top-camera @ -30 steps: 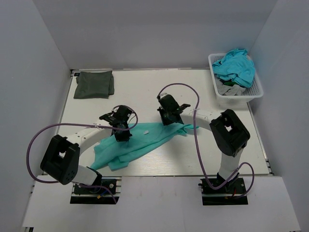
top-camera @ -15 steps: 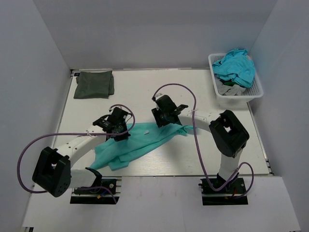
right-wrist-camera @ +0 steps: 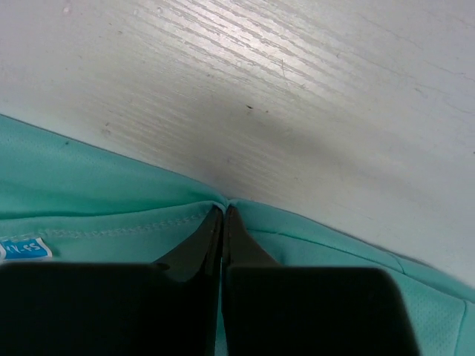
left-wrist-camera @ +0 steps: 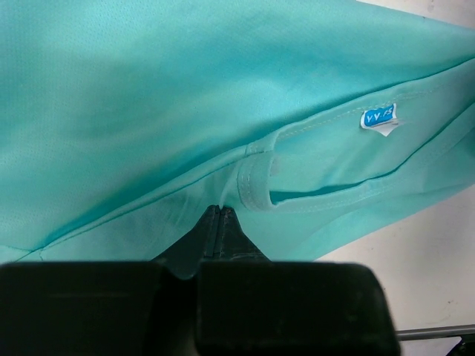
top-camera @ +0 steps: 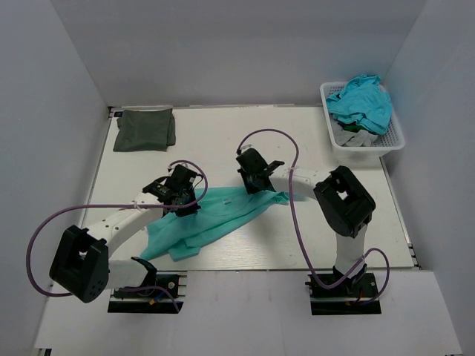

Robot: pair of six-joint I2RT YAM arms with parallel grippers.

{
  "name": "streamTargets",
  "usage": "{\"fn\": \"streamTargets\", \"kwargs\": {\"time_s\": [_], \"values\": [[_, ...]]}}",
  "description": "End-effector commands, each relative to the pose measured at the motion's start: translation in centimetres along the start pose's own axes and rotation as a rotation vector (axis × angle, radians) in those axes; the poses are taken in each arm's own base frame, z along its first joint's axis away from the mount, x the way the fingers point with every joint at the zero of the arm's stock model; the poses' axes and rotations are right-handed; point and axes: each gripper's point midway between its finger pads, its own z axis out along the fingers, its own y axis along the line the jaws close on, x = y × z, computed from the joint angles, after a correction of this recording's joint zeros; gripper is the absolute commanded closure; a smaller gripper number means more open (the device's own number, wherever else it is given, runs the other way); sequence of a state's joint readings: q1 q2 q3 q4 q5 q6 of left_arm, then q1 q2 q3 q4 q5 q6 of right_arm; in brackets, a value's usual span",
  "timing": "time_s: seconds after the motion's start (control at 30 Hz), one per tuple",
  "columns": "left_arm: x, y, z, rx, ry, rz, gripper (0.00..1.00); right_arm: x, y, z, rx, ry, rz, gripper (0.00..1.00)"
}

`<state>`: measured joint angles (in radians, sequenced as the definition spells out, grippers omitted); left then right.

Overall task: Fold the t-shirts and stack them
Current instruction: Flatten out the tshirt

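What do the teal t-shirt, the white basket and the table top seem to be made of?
The teal t-shirt looks like a thin matte synthetic knit: fine mesh texture, soft folds. The white basket is likely moulded plastic, with perforated walls. The table top seems pale wood or wood-look laminate; grain lines show.

basket (top-camera: 371, 147) back right, olive t-shirt (top-camera: 145, 129) back left
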<state>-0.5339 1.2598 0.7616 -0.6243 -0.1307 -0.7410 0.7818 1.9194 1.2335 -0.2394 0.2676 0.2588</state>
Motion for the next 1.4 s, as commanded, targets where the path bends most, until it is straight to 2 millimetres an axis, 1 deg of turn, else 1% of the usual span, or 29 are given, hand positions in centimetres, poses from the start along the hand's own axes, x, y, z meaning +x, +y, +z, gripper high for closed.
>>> {"fn": "streamTargets", "kwargs": {"time_s": [0.0, 0.03, 0.07, 0.13, 0.17, 0.2, 0.23, 0.27, 0.3, 0.33, 0.37, 0.4, 0.43, 0.53, 0.6, 0.63, 0.67, 0.7, 0.73, 0.77, 0.87, 0.9, 1.1, 1.13, 1.17, 1.2, 1.23, 1.27, 1.37], "values": [[-1.4, -1.0, -1.1, 0.044, -0.058, 0.000, 1.00, -2.9, -0.7, -2.4, 0.034, -0.079, 0.035, 1.00], [-1.3, -1.1, -1.1, 0.042, -0.062, 0.009, 1.00, -3.3, -0.5, -2.7, 0.027, -0.090, 0.035, 1.00], [-1.9, -1.6, -1.4, 0.054, -0.076, 0.020, 1.00, -4.2, -0.5, -3.7, 0.020, -0.120, 0.036, 1.00], [-3.9, -3.1, -2.7, 0.101, -0.129, 0.019, 1.00, -5.7, -0.6, -5.6, 0.011, -0.169, 0.043, 1.00], [-4.5, -3.3, -3.0, 0.098, -0.150, 0.016, 1.00, -6.1, -0.6, -6.1, 0.011, -0.180, 0.045, 1.00], [-5.1, -3.6, -3.6, 0.114, -0.170, 0.022, 1.00, -7.0, -0.8, -7.3, 0.006, -0.212, 0.053, 1.00], [-6.0, -4.0, -4.3, 0.124, -0.201, 0.027, 1.00, -7.1, -1.0, -7.6, 0.011, -0.221, 0.055, 1.00], [-6.4, -4.0, -4.5, 0.121, -0.216, 0.024, 1.00, -7.1, -1.0, -7.9, 0.008, -0.225, 0.053, 1.00], [-6.8, -4.3, -5.0, 0.132, -0.230, 0.030, 1.00, -7.2, -1.1, -8.2, 0.008, -0.232, 0.056, 1.00], [-6.8, -4.2, -5.0, 0.131, -0.231, 0.039, 1.00, -7.1, -1.1, -8.6, 0.003, -0.237, 0.052, 1.00], [-7.3, -4.6, -5.7, 0.149, -0.251, 0.035, 1.00, -7.1, -1.1, -8.7, 0.001, -0.237, 0.055, 1.00], [-7.6, -4.8, -6.0, 0.155, -0.258, 0.033, 1.00, -7.0, -1.2, -8.8, 0.001, -0.234, 0.055, 0.97], [-7.5, -4.7, -5.9, 0.148, -0.252, 0.044, 1.00, -6.7, -1.2, -8.6, 0.003, -0.223, 0.053, 0.94], [-7.6, -4.9, -6.6, 0.168, -0.262, 0.042, 1.00, -5.8, -1.2, -8.0, 0.008, -0.188, 0.048, 0.92], [-7.6, -4.9, -6.6, 0.169, -0.262, 0.042, 1.00, -5.3, -1.2, -7.6, 0.012, -0.175, 0.051, 0.88], [-7.6, -4.9, -6.6, 0.169, -0.262, 0.042, 1.00, -4.9, -0.9, -7.3, -0.009, -0.162, 0.050, 0.82], [-7.1, -4.7, -6.3, 0.169, -0.249, 0.045, 1.00, -4.6, -1.2, -7.1, 0.010, -0.153, 0.050, 0.76], [-7.2, -4.8, -6.5, 0.175, -0.255, 0.043, 1.00, -4.4, -1.1, -7.0, 0.004, -0.146, 0.051, 0.70], [-7.0, -4.6, -6.3, 0.169, -0.249, 0.045, 1.00, -4.3, -1.0, -6.9, 0.004, -0.141, 0.050, 0.66], [-6.5, -4.5, -6.0, 0.170, -0.232, 0.048, 1.00, -3.9, -1.0, -6.5, 0.004, -0.127, 0.054, 0.55], [-6.1, -4.6, -5.8, 0.184, -0.218, 0.051, 1.00, -3.3, -0.7, -6.0, -0.005, -0.105, 0.046, 0.54], [-5.7, -4.4, -5.3, 0.173, -0.202, 0.045, 1.00, -3.0, -0.6, -5.6, -0.006, -0.090, 0.049, 0.54], [-5.7, -4.4, -5.3, 0.173, -0.202, 0.045, 1.00, -1.6, -0.5, -4.2, -0.005, -0.046, 0.051, 0.52], [-5.7, -4.4, -5.3, 0.173, -0.202, 0.045, 1.00, -1.7, -0.5, -4.0, -0.001, -0.046, 0.050, 0.52], [-5.7, -4.4, -5.3, 0.173, -0.202, 0.045, 1.00, -1.6, -0.6, -3.7, 0.011, -0.044, 0.054, 0.54], [-5.7, -4.4, -5.3, 0.173, -0.202, 0.045, 1.00, -1.7, -0.6, -3.5, 0.016, -0.042, 0.060, 0.64], [-5.7, -4.4, -5.3, 0.173, -0.202, 0.045, 1.00, -1.8, -1.3, -3.3, 0.056, -0.053, 0.071, 0.81], [-5.7, -4.4, -5.3, 0.173, -0.202, 0.045, 1.00, -2.0, -1.4, -3.4, 0.063, -0.060, 0.084, 1.00], [-5.6, -4.2, -5.5, 0.173, -0.204, 0.054, 1.00, -2.9, -2.1, -4.2, 0.101, -0.106, 0.127, 1.00]]}}
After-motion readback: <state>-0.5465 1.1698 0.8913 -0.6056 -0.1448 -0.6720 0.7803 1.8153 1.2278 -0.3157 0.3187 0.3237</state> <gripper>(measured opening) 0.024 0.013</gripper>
